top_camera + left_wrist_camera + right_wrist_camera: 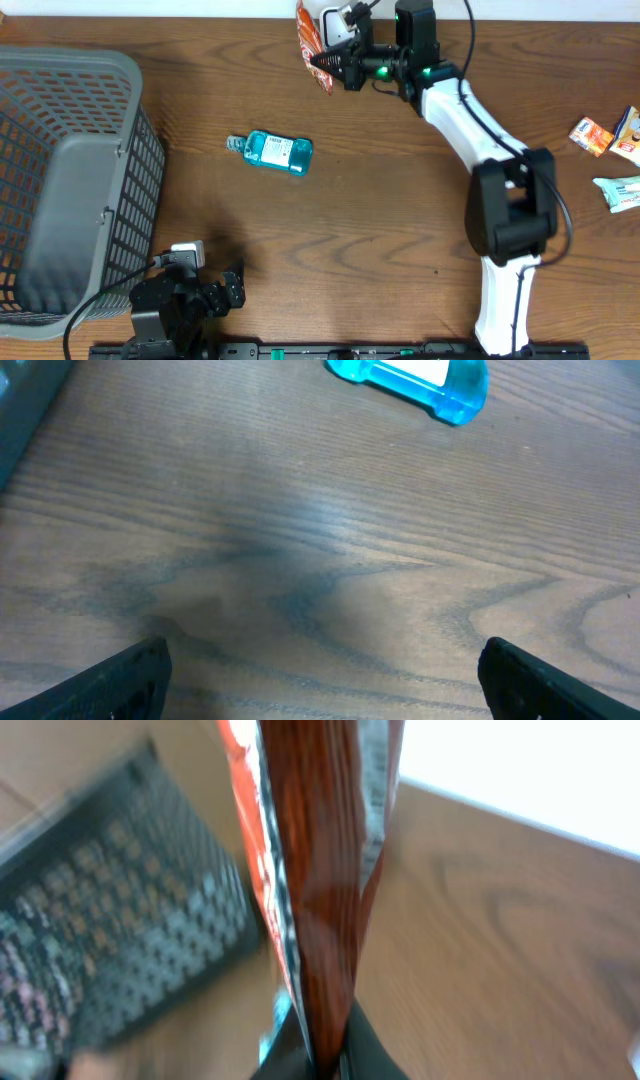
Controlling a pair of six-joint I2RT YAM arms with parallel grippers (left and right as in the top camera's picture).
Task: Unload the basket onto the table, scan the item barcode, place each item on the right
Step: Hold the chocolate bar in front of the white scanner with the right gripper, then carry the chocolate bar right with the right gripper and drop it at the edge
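At the far edge of the table (pixel 400 240): a snack pouch (pixel 312 42) is held clear of the dark, wood-grained top.
Pouch material: glossy, crinkled foil, orange-red with white print; flat and thin, brown-red where the right wrist view meets its edge.
Bottle (pixel 275 151): clear blue plastic, flat-sided with rounded shoulders and a pale label. It lies on its side mid-table, well apart from the pouch.
Basket (pixel 60 180): grey plastic with lattice walls and a smooth rim, at the left edge.
Small packets (pixel 592 135): orange and white wrappers, lying at the right edge.
Right jaws: closed tight on the snack pouch, pinching one thin edge. The black fingers (pixel 345 66) reach leftward from the white right arm (pixel 470 115).
Left jaws: spread wide, holding and touching nothing. Both dark fingertips (pixel 120 680) sit at the bottom corners of the left wrist view, above bare wood, with the bottle ahead of them.
Pouch axis: its long axis runs from the far edge toward the near side, slightly slanted and crosswise to the fingers. From overhead it looks narrow, with its edge turned upward.
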